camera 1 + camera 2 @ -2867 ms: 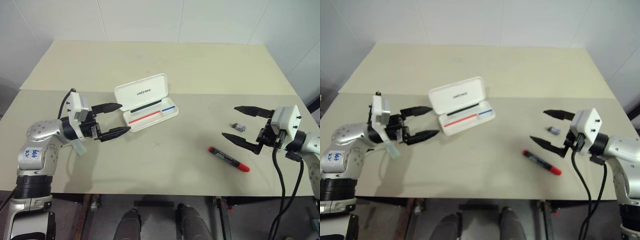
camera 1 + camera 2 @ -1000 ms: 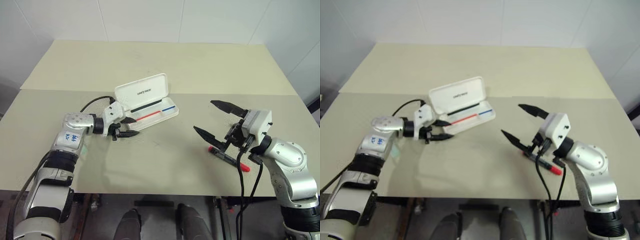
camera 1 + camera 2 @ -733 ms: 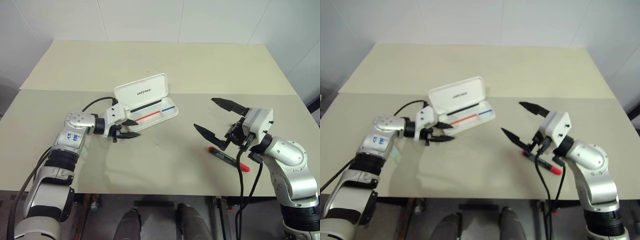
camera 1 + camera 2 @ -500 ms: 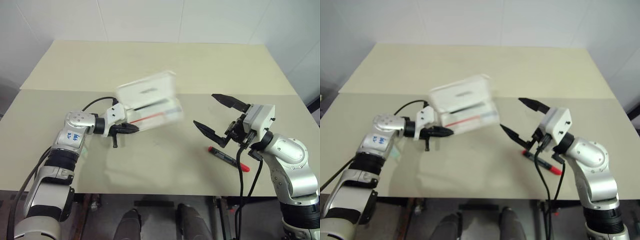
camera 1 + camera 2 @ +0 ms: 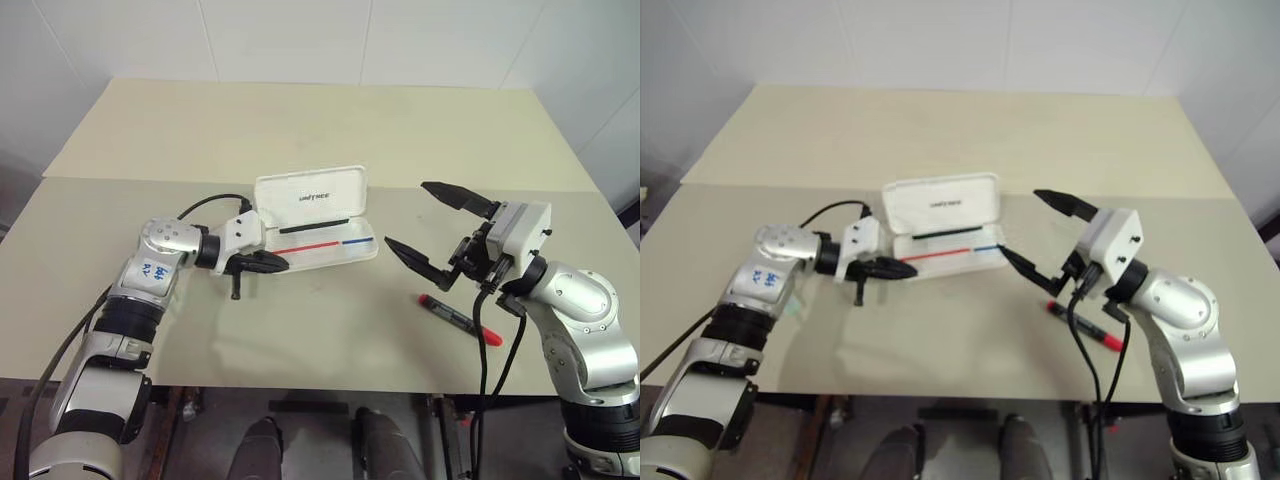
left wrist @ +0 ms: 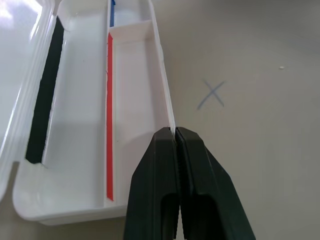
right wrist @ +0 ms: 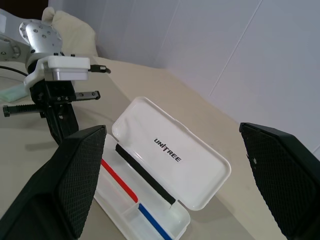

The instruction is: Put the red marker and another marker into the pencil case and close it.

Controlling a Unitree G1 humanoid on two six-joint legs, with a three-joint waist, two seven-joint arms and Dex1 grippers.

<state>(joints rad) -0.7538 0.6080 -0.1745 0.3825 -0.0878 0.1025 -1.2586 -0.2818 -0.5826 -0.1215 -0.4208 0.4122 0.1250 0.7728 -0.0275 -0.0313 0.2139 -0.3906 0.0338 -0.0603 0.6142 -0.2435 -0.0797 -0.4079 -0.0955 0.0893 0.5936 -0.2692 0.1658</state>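
Currently your left gripper (image 5: pixel 272 263) is pinched shut on the thin front wall of the case (image 5: pixel 318 215), near its left end; the left wrist view shows the rim caught between the two black fingers (image 6: pixel 150 200). The case sits open mid-table, lid up, tray holding no markers, only its red-blue and black stripes.

Your right gripper (image 5: pixel 432 231) hangs above the table just right of the case, jaws spread wide, holding nothing. The red marker (image 5: pixel 459 319) lies on the table below and behind it, toward the near edge. The mint marker (image 7: pixel 10 93) is, I judge, the pale shape on the table beside your left arm, partly hidden.

Risks, as I judge them:
- That grip is on a thin edge at one end. Any pull or twist from the left arm likely pivots or tips the light case, or the rim slips out.
- The lower right finger is close to the case's right end. Swing it toward the marker carelessly and you could knock the tray or the lid.
- The red marker is round and near the table edge; a glancing touch may roll it off.
- With the left gripper tied up holding the case, the mint marker is awkward to reach; letting go may shift the case.
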